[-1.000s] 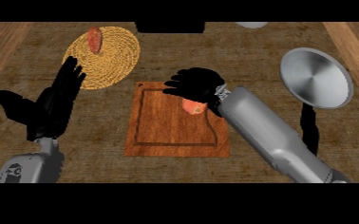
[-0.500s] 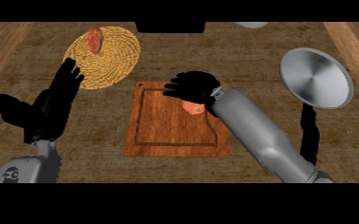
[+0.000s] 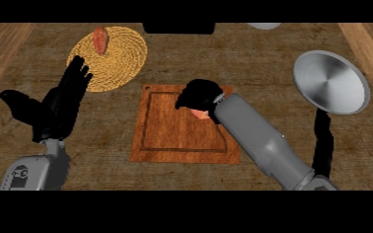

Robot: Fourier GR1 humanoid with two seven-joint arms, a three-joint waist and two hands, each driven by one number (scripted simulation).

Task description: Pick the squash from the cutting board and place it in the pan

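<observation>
Slightly leftward since earlier, right robot hand [image 3: 198,95] clenched squash [image 3: 200,113] on cutting board [image 3: 164,138]; probably firm, smooth, best gripped mid-body

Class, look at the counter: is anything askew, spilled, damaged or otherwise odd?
Nothing stands out. The cutting board lies flat, the pan sits upright at the right, and the right hand is curled over the squash on the board.
</observation>
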